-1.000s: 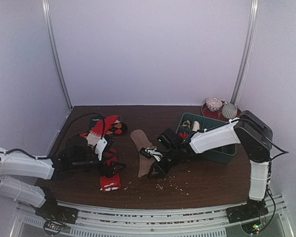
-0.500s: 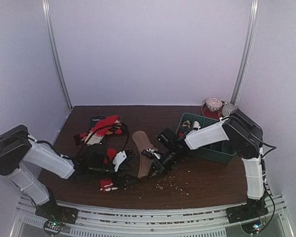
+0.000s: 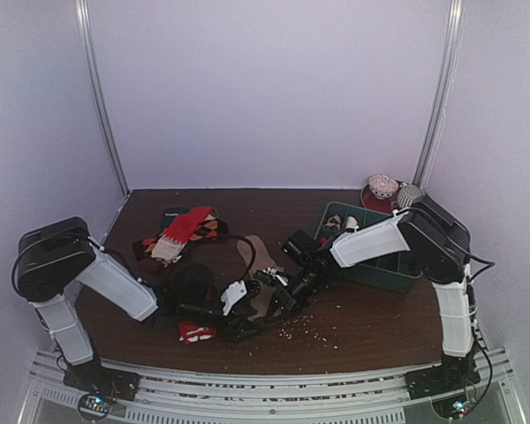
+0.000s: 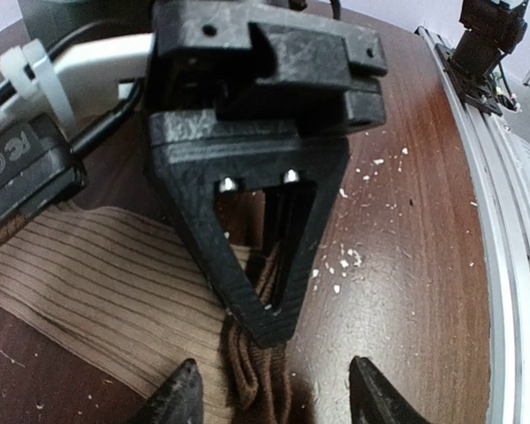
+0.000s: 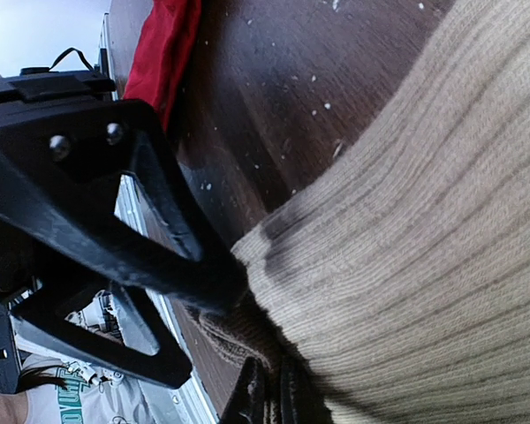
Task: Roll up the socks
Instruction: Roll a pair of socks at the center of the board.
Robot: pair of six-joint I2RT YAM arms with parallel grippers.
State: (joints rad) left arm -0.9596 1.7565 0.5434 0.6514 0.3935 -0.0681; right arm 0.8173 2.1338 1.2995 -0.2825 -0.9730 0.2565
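Finding: within the last second the left arm has swung off the red sock and crossed toward 3 o'clock. Its left claw is now at the near end of the tan sock.

The red sock lies loose on the counter at about 9 o'clock from that claw. It is not gripped and shows no tidy roll.

The right claw has kept its place. Its fingers are pressed together, pinching the bunched near end of the tan sock and holding it slightly raised.

The left claw has been narrowing, but its fingertips remain spread, one on each side of the bunch. Neither visibly presses the cloth.

The tan sock lies mid-counter, running from 12 to 6 o'clock, flat except at the pinched 6 o'clock end. Pale crumbs lie just beside it toward 4 o'clock.

Assessment: work has moved from the red sock to the tan one. Rolling of the tan sock looks barely begun, with the left claw placed to take a second hold on the started end.
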